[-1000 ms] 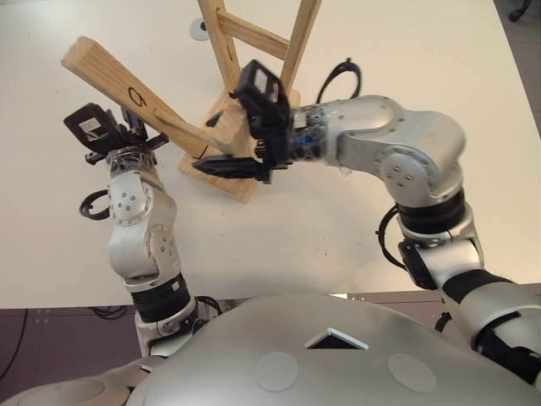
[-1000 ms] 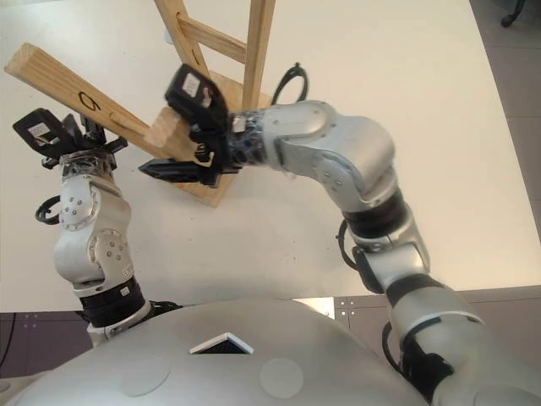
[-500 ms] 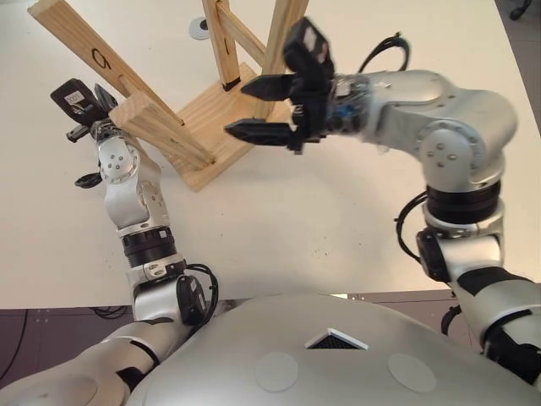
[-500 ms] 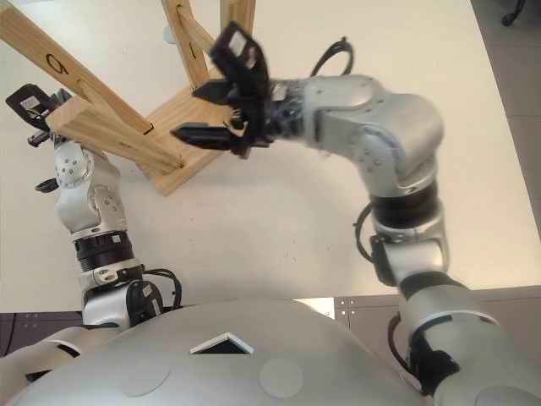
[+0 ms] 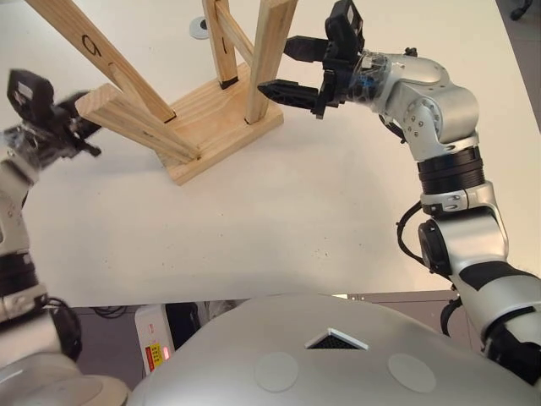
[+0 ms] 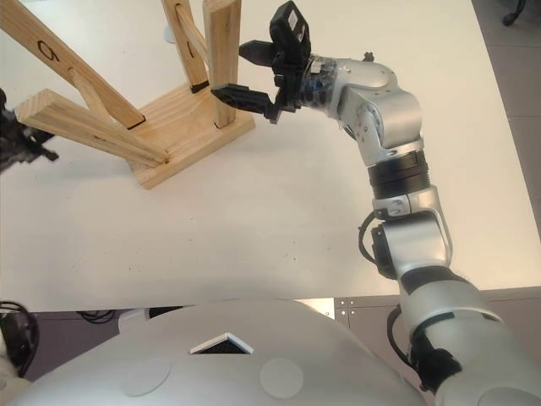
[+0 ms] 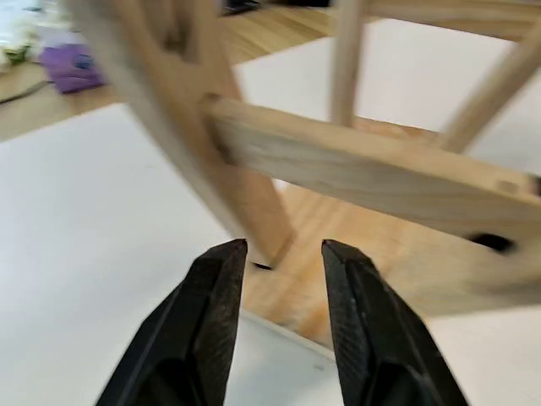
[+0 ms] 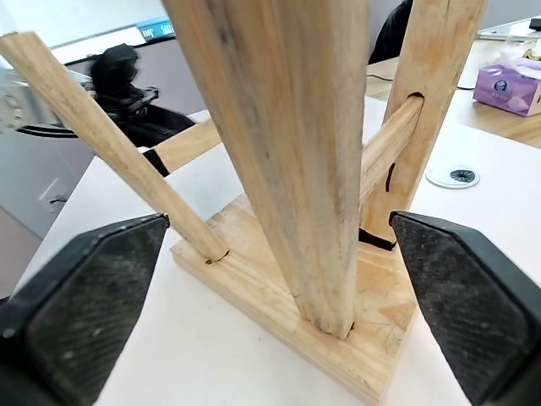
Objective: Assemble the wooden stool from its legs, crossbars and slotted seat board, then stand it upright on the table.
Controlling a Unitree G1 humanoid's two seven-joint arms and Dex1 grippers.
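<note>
One stool (image 5: pixel 221 127) (four legs (image 5: pixel 269 59))

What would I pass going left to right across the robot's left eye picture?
Left gripper → wooden seat board → right gripper

Seat board (image 5: pixel 221 127) lies flat on the table (image 5: pixel 338 211), left of centre, with the legs standing up from it — two leaning out leftward, two rising at its right and rear. Left gripper (image 5: pixel 59 135) sits just beside the outer end of the lowest leaning leg (image 5: pixel 135 127). Right gripper (image 5: pixel 275 65) is at the stool's right, one finger on each side of the front right leg (image 5: pixel 272 34) — a table grommet (image 5: pixel 199 28) lies behind.
</note>
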